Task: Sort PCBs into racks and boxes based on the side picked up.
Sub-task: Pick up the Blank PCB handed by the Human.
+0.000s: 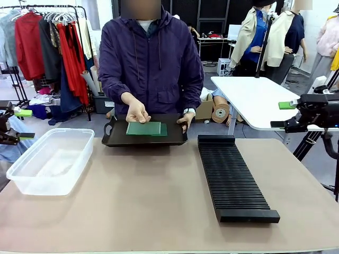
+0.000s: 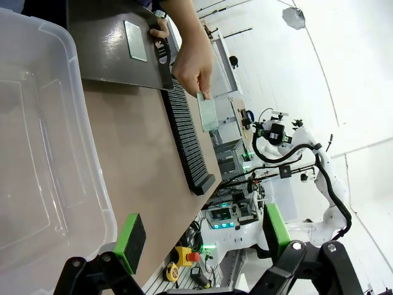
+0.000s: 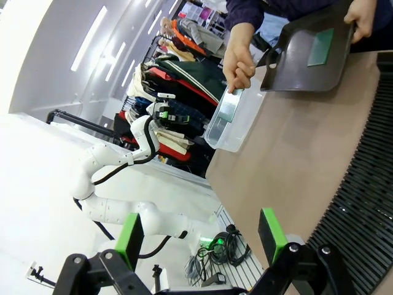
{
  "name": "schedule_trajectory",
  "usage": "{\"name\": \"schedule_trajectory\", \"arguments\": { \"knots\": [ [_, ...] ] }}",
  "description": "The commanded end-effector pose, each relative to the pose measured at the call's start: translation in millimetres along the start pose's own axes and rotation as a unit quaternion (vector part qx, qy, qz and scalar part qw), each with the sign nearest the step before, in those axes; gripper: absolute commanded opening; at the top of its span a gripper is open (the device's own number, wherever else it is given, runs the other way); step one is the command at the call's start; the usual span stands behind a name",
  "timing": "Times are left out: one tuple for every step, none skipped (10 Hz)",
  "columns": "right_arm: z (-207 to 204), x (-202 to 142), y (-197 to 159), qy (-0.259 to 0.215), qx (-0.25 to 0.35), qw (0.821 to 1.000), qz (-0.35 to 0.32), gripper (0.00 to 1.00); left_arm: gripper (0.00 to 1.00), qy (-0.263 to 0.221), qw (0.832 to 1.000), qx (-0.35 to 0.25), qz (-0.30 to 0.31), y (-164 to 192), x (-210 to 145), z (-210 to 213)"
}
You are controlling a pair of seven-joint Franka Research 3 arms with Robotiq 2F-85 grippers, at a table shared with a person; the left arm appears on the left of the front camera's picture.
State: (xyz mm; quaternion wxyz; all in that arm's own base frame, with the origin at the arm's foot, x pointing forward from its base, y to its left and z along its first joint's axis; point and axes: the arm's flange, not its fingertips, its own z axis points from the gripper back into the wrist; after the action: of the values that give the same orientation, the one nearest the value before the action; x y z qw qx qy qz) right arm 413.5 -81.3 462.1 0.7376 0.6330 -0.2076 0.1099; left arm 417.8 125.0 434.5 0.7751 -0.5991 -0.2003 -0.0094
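From the front, my left end effector (image 1: 24, 124) is cut off by the left edge of the picture. My right end effector (image 1: 282, 115) hangs past the far right corner of the counter (image 1: 159, 211) and is seen side-on. My wrist views settle both: the fingers are spread wide and released, with only air between the green pads (image 2: 131, 241).

At the far middle, the person's hand (image 1: 136, 112) covers the far edge of the green boards (image 1: 145, 128). From the front I cannot count the stack; a second edge peeks out on its right side. The wrist views give more. That hand pinches a single board (image 2: 207, 114) by its top edge, hanging upright in the air just off the tray's near side. Its face looks pale and finely dotted, though it is small and partly washed by glare. Another flat piece (image 2: 135, 41) lies on the tray.

The black tray (image 1: 114, 138) sits at the counter's far edge, and the person's other hand (image 1: 185, 120) grips its right handle. Whether it rests on the counter or is held just above it, I cannot tell.

The clear tub (image 1: 37, 182) stands on the left of the counter, and the counter surface shows through its walls. The long black rack (image 1: 233, 177) runs near to far on the right, and its slots read as plain dark ribs.
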Motion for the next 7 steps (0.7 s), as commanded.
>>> {"name": "schedule_trajectory", "arguments": {
  "knots": [
    [-20.1,15.6,-11.9,0.000,0.017,1.000,0.005,1.00,1.00,-0.001,1.000,0.002,0.007,-0.9,0.9,0.1],
    [-32.9,19.2,-18.7,0.007,0.028,1.000,-0.003,1.00,1.00,-0.001,1.000,0.002,0.007,-0.9,0.9,0.1],
    [-49.3,22.0,-26.4,0.017,0.032,0.999,-0.009,1.00,1.00,-0.001,1.000,0.002,0.007,-0.9,0.9,0.1],
    [-62.1,24.4,-32.9,0.027,0.038,0.999,-0.013,1.00,1.00,-0.001,1.000,0.002,0.007,-0.9,0.9,0.1],
    [-73.2,26.4,-38.8,0.035,0.041,0.998,-0.015,1.00,1.00,-0.001,1.000,0.002,0.007,-0.9,0.9,0.1],
    [-84.0,29.2,-44.7,0.048,0.038,0.998,-0.014,1.00,1.00,-0.001,1.000,0.002,0.007,-0.9,0.9,0.1],
    [-95.9,34.0,-52.2,0.055,0.042,0.998,-0.012,1.00,1.00,-0.001,1.000,0.002,0.007,-0.9,0.9,0.1]
  ]
}}
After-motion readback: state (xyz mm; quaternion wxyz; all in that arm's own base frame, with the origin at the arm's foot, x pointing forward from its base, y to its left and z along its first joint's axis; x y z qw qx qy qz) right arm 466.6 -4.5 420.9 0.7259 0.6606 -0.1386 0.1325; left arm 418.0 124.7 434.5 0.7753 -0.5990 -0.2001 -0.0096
